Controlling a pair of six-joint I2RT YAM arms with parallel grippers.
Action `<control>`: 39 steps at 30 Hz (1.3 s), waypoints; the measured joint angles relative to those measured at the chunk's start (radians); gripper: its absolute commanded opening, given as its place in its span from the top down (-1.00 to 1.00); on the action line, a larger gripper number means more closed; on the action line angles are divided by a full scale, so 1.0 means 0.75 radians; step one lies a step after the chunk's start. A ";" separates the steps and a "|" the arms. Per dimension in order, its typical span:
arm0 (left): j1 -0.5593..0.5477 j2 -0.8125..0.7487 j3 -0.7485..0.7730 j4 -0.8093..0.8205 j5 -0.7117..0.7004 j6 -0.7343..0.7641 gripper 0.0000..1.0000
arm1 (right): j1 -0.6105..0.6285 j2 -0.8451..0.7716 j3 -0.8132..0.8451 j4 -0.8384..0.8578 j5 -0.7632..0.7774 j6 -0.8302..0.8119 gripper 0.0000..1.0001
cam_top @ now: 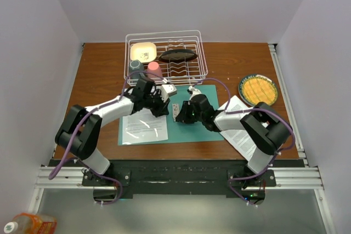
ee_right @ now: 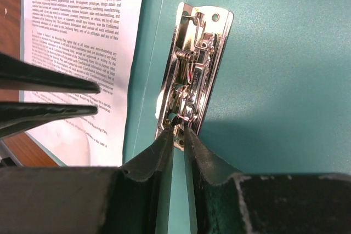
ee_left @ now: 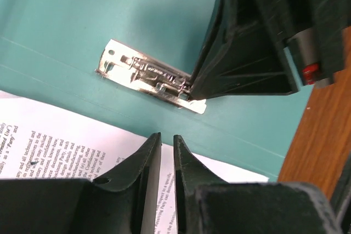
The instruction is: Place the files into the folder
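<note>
The teal folder [cam_top: 189, 132] lies open on the table with its metal clip [cam_top: 175, 109] at the spine. One printed sheet of the files [cam_top: 143, 127] rests on its left half, and more sheets [cam_top: 237, 135] lie at the right, partly under my right arm. My right gripper [ee_right: 178, 132] has its tips slightly apart at the near end of the clip [ee_right: 194, 64]. My left gripper [ee_left: 164, 138] hovers just over the sheet [ee_left: 55, 141] beside the clip [ee_left: 142, 72]. Its jaws are nearly together with nothing between them.
A white wire dish rack [cam_top: 166, 56] with a plate, cups and a dark bowl stands just behind the folder. A yellow plate with a green rim [cam_top: 258, 90] sits at the right. Both arms meet closely over the folder's spine.
</note>
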State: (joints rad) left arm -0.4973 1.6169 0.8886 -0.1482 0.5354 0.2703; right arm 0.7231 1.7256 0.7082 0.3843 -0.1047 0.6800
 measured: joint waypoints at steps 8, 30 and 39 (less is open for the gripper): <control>-0.015 -0.017 0.052 -0.038 0.015 -0.037 0.63 | 0.096 0.026 0.005 0.052 0.049 0.036 0.69; -0.012 -0.011 0.007 -0.076 0.010 -0.069 0.69 | 0.019 -0.212 -0.125 -0.044 0.010 0.041 0.64; -0.012 -0.011 0.006 -0.088 0.018 -0.069 0.67 | -0.016 -0.152 -0.150 0.011 -0.024 0.034 0.66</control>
State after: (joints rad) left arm -0.5060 1.6089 0.8932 -0.2142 0.5488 0.2188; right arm 0.7113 1.6115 0.5957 0.3923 -0.1226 0.7052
